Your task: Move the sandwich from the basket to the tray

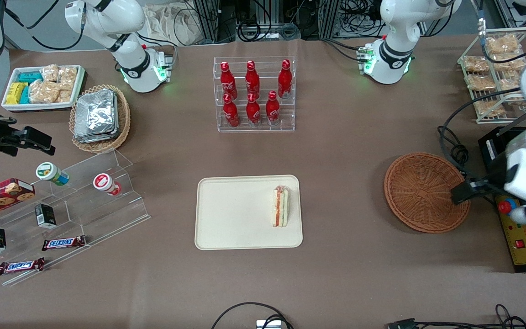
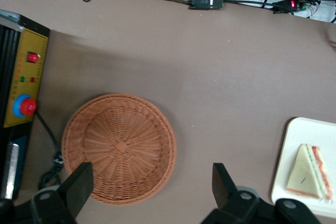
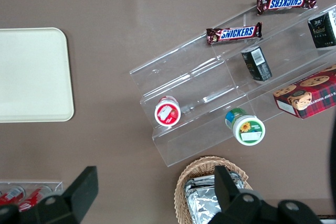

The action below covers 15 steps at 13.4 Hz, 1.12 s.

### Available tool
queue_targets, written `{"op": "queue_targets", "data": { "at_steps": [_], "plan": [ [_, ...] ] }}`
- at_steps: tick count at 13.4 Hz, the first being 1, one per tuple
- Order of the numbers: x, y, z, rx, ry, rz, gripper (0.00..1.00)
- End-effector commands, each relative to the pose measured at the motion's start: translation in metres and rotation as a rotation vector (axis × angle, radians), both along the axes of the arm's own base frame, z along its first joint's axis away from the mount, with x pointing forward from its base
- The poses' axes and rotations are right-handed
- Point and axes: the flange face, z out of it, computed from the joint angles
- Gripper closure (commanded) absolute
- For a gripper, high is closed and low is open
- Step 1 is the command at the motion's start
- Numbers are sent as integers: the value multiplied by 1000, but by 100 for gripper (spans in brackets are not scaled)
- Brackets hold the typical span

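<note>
Lying on the tray (image 1: 235, 214), sandwich (image 1: 281, 206); claw (image 2: 152, 187) well apart, above basket (image 1: 420, 192), fingers spread, empty

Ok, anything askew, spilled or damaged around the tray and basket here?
Nothing stands out. The sandwich lies intact on the tray, near the edge facing the basket, which sits upright and empty. The gripper hangs open above the basket's rim, holding nothing.

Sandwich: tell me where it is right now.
The sandwich lies on the tray, at the tray's edge nearest the empty basket. The open gripper hangs above the basket.
</note>
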Motion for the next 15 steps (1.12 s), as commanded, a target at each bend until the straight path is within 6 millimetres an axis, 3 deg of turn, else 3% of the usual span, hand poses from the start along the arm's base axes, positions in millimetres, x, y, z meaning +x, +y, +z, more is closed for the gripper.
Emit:
{"op": "queue_targets", "data": {
  "at_steps": [1,5,10,15],
  "plan": [
    [-33,20,16,8,4,-71,0],
    [-75,28,28,12,27,-141,0],
    [-107,45,54,24,63,-222,0],
    [-109,45,49,17,95,-230,0]
  ]
}}
